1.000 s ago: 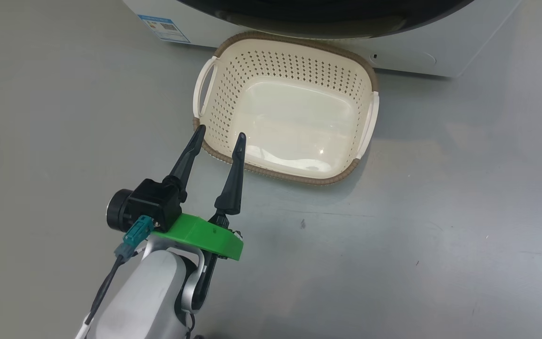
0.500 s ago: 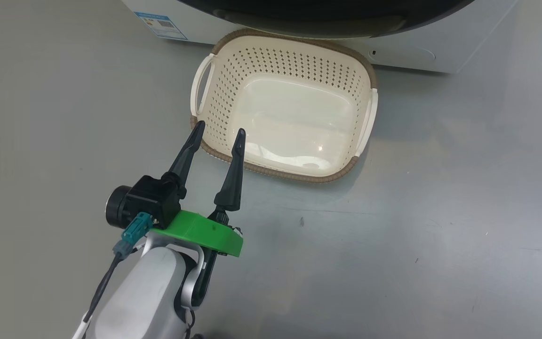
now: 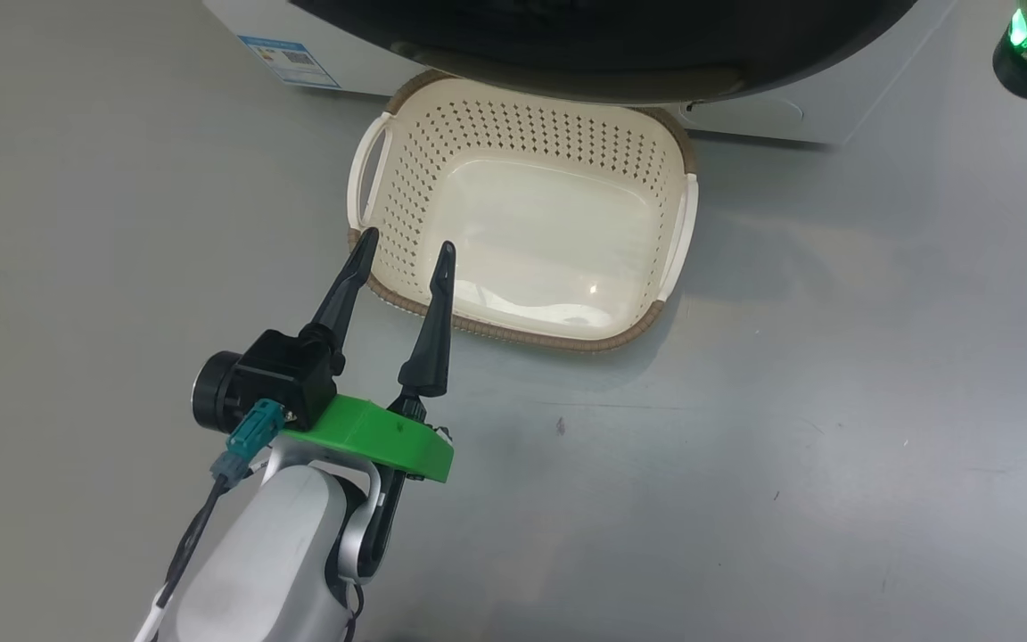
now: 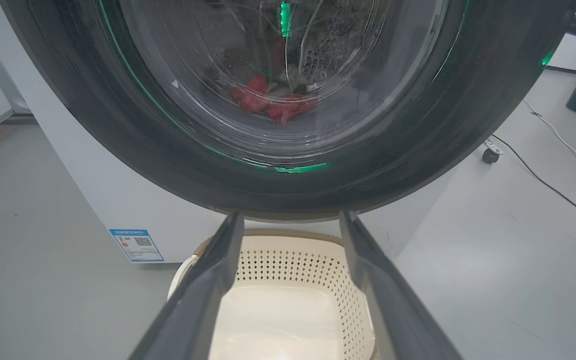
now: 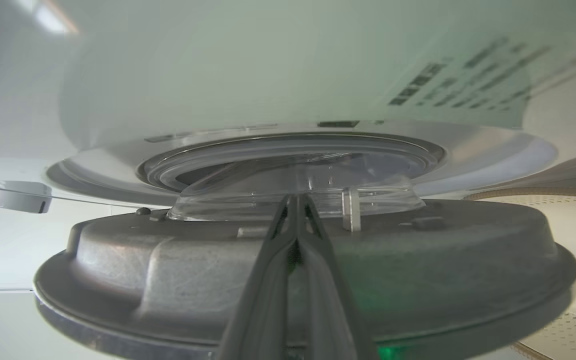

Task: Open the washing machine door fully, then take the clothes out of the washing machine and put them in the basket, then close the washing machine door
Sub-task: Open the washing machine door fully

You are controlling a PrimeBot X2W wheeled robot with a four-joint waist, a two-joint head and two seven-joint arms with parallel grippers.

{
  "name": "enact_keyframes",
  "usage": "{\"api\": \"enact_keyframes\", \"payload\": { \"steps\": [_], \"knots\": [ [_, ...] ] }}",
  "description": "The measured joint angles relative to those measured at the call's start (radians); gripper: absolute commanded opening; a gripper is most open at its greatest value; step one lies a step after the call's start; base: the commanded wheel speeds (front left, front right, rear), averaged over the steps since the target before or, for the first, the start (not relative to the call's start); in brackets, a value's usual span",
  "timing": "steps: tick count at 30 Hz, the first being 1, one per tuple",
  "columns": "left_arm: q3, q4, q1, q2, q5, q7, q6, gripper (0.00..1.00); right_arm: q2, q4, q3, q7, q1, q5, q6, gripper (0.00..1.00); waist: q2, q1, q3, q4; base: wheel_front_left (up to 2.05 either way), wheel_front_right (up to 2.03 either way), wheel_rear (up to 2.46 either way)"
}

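Facing the door's (image 5: 143, 265) inner side, the shut right gripper (image 5: 295, 197) is nearer; left gripper (image 3: 408, 241) hangs wide by the basket (image 3: 558, 134).

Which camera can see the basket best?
The head view. It looks down on the basket, so you see its floor, both white handles and nearly the whole brown rim. The left wrist view shows its far wall and part of its floor. The right wrist view catches a bit of rim and holey side at the edge.

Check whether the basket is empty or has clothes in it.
Empty. The basket shows a bare cream floor; the red clothes lie behind the washing machine door.
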Motion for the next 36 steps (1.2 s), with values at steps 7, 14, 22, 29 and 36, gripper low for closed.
{"api": "enact_keyframes", "payload": {
  "steps": [7,14,22,29,36],
  "knots": [
    [0.002,0.019,0.000,0.000,0.018,0.000,0.001,1.00,0.016,0.010,0.006,0.033,0.053,0.019,0.016,0.00,0.0000,0.0000,-0.025,-0.007,0.00,0.00,0.00],
    [0.001,0.034,0.002,0.000,0.021,0.000,0.002,1.00,0.036,0.023,0.010,0.057,0.113,0.030,0.029,0.00,0.0000,0.0000,-0.062,-0.013,0.00,0.00,0.00],
    [-0.001,0.042,0.008,0.000,0.030,0.000,0.003,1.00,0.055,0.027,0.015,0.069,0.165,0.037,0.033,0.00,0.0000,0.0000,-0.102,-0.015,0.00,0.00,0.00],
    [-0.001,0.057,0.039,0.000,0.030,0.000,0.003,1.00,0.074,0.033,0.014,0.070,0.225,0.055,0.041,0.00,0.0000,0.0000,-0.146,-0.011,0.00,0.00,0.00],
    [0.002,0.066,0.068,0.000,0.028,0.000,0.003,1.00,0.091,0.037,0.013,0.070,0.284,0.064,0.042,0.00,0.0000,0.0000,-0.191,0.002,0.00,0.00,0.00]
  ]
}}
